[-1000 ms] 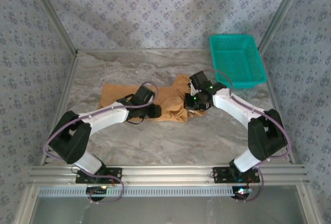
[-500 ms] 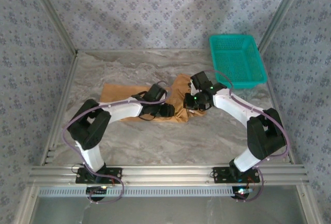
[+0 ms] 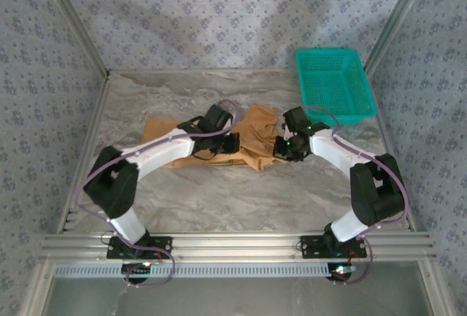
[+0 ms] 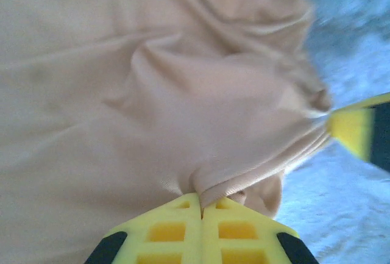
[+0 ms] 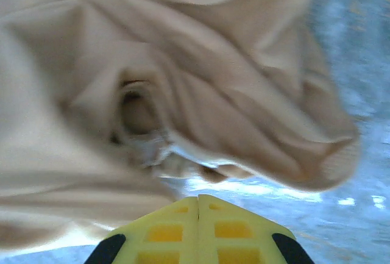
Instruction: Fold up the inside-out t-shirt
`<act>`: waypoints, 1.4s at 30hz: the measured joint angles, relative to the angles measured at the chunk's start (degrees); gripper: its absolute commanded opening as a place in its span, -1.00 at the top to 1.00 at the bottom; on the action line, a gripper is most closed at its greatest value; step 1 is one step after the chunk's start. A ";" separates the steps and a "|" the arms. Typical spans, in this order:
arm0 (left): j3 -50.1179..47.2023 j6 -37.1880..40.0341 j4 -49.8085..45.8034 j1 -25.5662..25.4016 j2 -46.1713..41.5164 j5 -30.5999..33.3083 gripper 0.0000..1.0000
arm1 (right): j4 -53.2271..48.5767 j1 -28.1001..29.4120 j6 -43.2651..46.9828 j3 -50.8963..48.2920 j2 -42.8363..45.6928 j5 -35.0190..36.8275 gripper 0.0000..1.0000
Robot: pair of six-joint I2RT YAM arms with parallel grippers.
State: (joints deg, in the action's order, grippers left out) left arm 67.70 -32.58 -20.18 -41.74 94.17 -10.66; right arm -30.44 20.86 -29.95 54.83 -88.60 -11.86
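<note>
Left wrist: left gripper (image 4: 202, 206), open a moment ago, is now pinching a fold of the inside-out t-shirt (image 4: 152, 93), which is lying bunched on the table (image 3: 190, 195). The right gripper (image 5: 198, 203) is staying clenched at its edge. Spreading is likely coming next.

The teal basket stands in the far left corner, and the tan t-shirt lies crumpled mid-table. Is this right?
Not quite: the teal basket stands in the far right corner, as the top external view shows. The tan t-shirt does lie crumpled mid-table.
</note>
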 measured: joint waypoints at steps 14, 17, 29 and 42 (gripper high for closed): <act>-10.34 -3.74 6.93 -0.02 -1.88 -3.30 1.00 | -0.15 9.40 -1.44 -0.13 1.81 3.72 0.21; -10.34 -3.98 7.13 0.11 -1.05 -3.54 1.00 | 1.44 12.39 -2.21 -0.13 3.72 3.17 -0.14; -10.34 -3.96 7.54 0.87 -1.09 -4.00 1.00 | 6.08 19.21 0.09 5.20 -5.64 7.28 0.85; -11.98 -0.87 7.82 1.29 -5.14 -5.88 0.83 | 0.31 11.26 3.52 13.99 -4.04 8.20 1.00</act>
State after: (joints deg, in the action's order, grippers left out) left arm 55.72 -33.45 -12.36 -40.45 89.03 -16.53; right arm -30.13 32.12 -26.44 68.82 -92.64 -3.66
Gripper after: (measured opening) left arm 0.052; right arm 0.046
